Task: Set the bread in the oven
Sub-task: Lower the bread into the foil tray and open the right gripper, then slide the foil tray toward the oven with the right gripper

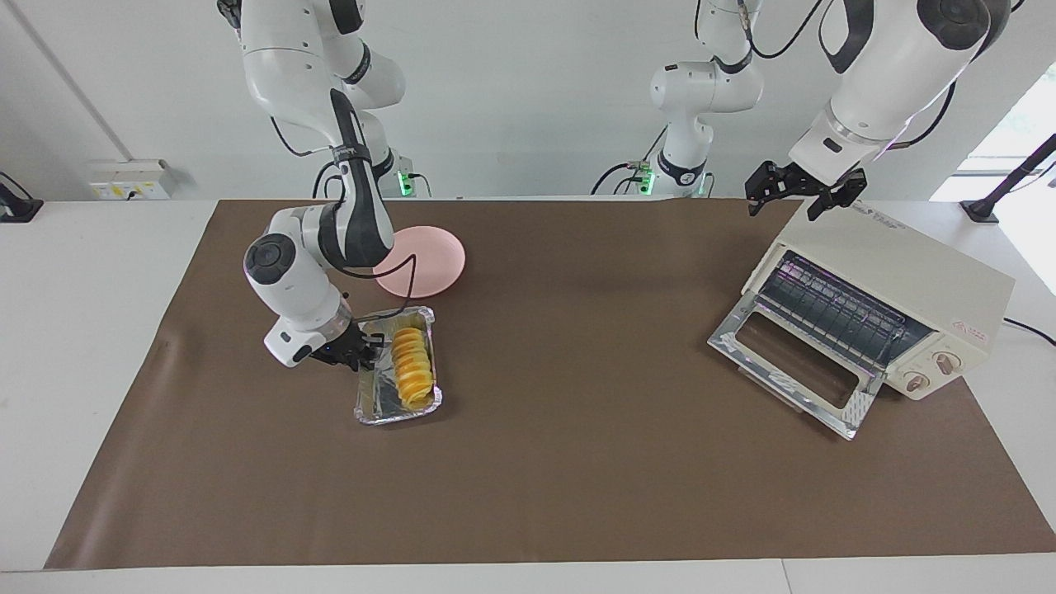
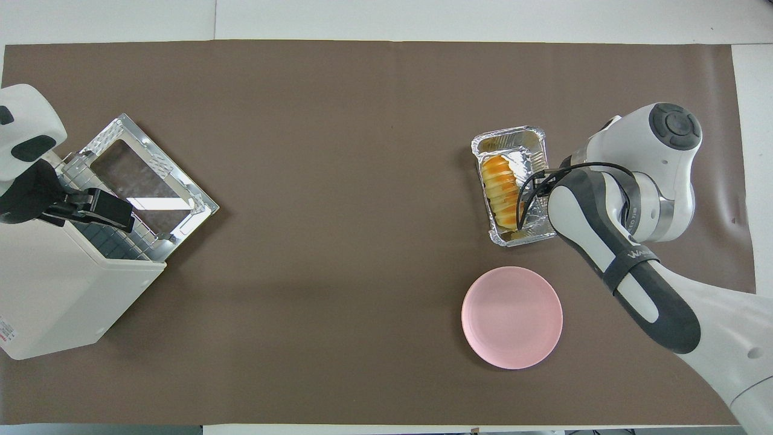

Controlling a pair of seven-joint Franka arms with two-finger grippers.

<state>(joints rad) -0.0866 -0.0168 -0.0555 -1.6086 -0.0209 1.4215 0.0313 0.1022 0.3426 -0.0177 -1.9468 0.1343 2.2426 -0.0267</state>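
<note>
Legible text is scarce. The right arm (image 2: 628,257) carries white lettering on its dark grey forearm band; it appears to begin "WA", but the remainder cannot be read. The oven (image 1: 899,272) bears a line of small dark print along the top edge nearest the robots, not legible. A small red mark sits on its top surface near the two knobs (image 1: 932,373), also unreadable. In the overhead view, red print shows on the oven's lower corner, too small to read.

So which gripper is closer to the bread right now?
Right. The right gripper is at the foil tray beside the bread; the left gripper hangs over the oven.
</note>
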